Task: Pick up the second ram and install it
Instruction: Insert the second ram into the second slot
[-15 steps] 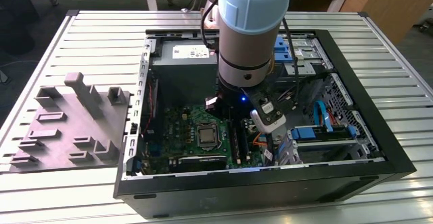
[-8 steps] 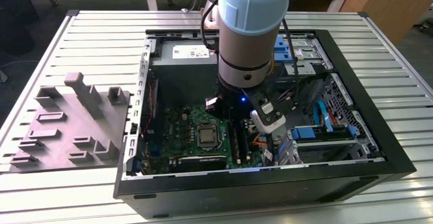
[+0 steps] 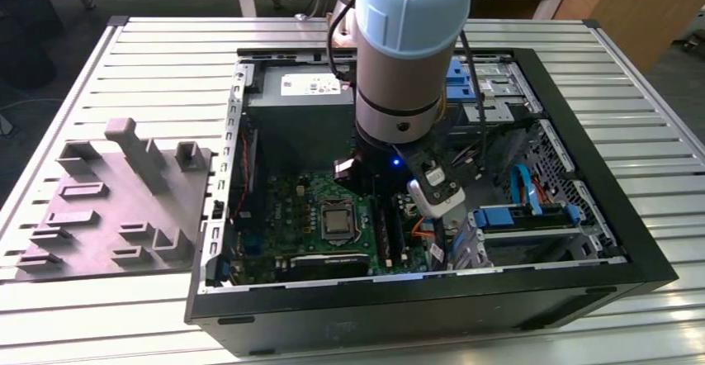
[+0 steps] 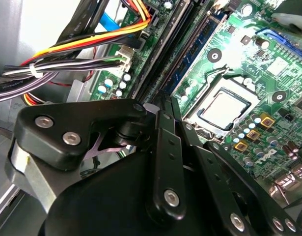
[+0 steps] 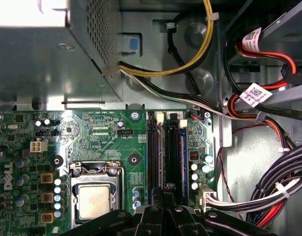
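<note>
A: Largest first. What is on the bench?

B: A slatted metal table carries an open computer case lying on its side. On the exterior view's left of the case sits a grey holder tray.

A: The arm?

B: The arm reaches straight down into the case, its wrist low over the green motherboard.

A: The end effector?

B: The gripper hangs right over the row of memory slots. It is closed, but cannot tell whether it is gripping anything thin; its own black linkage hides the tip in both wrist views.

A: The task's part?

B: One blue-green memory stick stands on edge in a slot, on the side of the row away from the processor. In the second wrist view that memory stick runs away from the gripper along the slots. Whether a second board sits in the neighbouring slot is unclear.

A: Smaller items?

B: A bundle of black, red and yellow cables lies just beyond the slots, beside the motherboard's edge.
</note>
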`<state>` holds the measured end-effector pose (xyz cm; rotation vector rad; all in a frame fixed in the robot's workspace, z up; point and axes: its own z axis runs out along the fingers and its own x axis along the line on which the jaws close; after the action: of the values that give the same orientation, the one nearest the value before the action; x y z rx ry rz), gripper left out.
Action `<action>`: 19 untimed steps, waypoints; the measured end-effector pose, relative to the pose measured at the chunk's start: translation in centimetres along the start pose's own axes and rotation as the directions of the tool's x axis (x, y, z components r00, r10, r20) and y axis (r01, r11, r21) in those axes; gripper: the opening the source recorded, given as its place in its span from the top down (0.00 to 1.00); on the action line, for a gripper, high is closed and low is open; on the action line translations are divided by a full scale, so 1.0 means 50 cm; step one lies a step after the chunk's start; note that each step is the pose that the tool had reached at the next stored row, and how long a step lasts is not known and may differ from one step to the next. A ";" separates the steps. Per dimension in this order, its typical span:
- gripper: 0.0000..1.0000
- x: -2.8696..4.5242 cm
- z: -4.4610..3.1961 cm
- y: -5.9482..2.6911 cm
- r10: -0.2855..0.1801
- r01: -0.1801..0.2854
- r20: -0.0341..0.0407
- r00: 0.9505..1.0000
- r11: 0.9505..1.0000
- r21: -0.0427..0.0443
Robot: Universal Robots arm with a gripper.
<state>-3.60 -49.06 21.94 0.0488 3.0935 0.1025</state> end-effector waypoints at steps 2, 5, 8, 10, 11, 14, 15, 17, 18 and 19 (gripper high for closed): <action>0.89 0.000 0.000 0.000 0.000 0.000 0.000 1.000 1.000 -0.001; 0.89 0.000 0.000 0.000 0.000 0.000 0.000 1.000 1.000 -0.001; 0.89 0.000 0.002 -0.002 0.000 0.000 0.000 1.000 1.000 -0.001; 0.89 0.000 0.003 -0.002 0.000 0.000 0.000 1.000 1.000 -0.001; 0.89 0.000 0.003 -0.002 0.000 0.000 0.000 1.000 1.000 -0.001; 0.89 0.000 0.004 -0.003 0.000 0.000 0.000 1.000 1.000 -0.001; 0.89 0.000 0.004 -0.003 0.000 0.000 0.000 1.000 1.000 -0.001; 0.89 0.000 0.004 -0.003 0.000 0.000 0.000 1.000 1.000 0.000; 0.89 0.000 0.005 -0.003 0.000 0.000 0.000 1.000 1.000 -0.001; 0.89 0.000 0.006 -0.003 0.000 0.000 0.000 1.000 1.000 -0.001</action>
<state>-3.60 -49.21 21.62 0.0487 3.0935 0.1037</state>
